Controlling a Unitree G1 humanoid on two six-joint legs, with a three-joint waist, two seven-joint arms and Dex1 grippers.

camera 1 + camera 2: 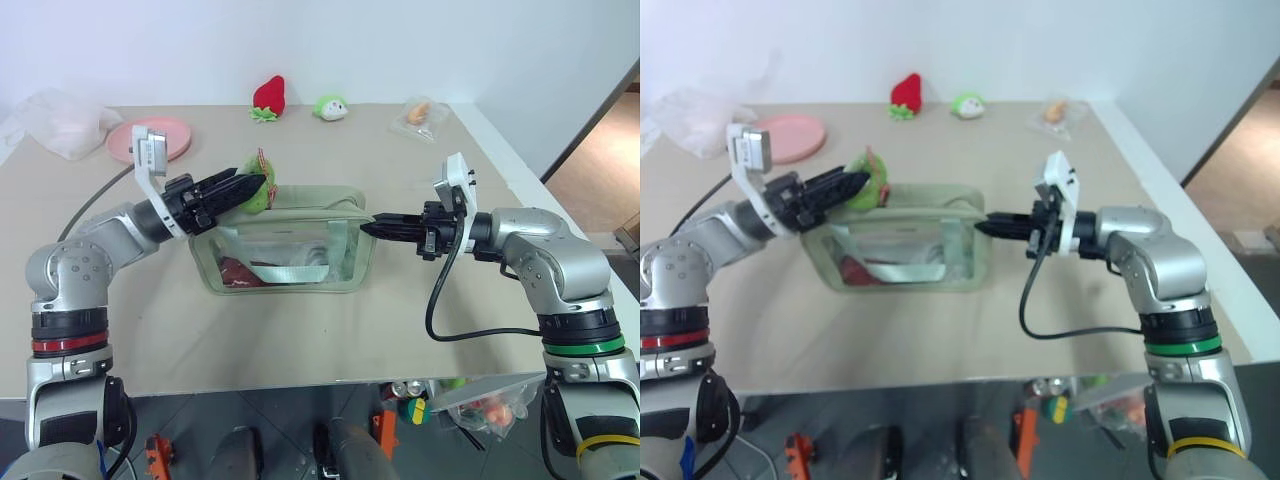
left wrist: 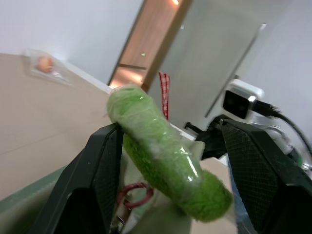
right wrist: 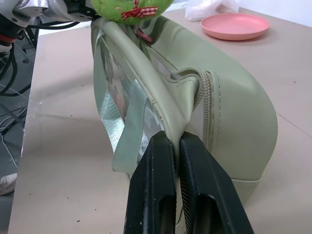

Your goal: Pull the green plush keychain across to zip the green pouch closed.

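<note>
Below the near edge of the beige desk (image 1: 300, 340), the dark floor holds small coloured objects, among them a clear bag of toys (image 1: 480, 405). On the desk, near its middle, the green pouch (image 1: 290, 262) stands upright, its clear side panel showing something red inside and a strip of green webbing hanging across its front.

The right hand (image 1: 368, 228) reaches in from the right; its two black fingers (image 3: 163, 195) are pressed together, pinching the fabric at the pouch's right end, just below the end of the zip.

At the pouch's top left corner sits the green plush keychain (image 1: 257, 192), bright lime with a small red-and-white bow, joined to the pouch by a pinkish metal ring (image 2: 134, 195). The left hand (image 1: 252, 186) comes in from the left with its fingers (image 2: 97, 180) spread apart on either side of the plush; one finger touches it, the other stands clear of it.

Farther back on the desk lie a pink plate (image 1: 148, 138) and a crumpled white plastic bag (image 1: 55, 122) at the left. Along the far edge lie a red plush strawberry (image 1: 268, 98), a small green-and-white plush toy (image 1: 331, 107) and a small clear plastic bag (image 1: 418, 115). Behind the desk rises a plain white wall (image 1: 330, 40); to the right is wooden flooring (image 1: 600, 160).
</note>
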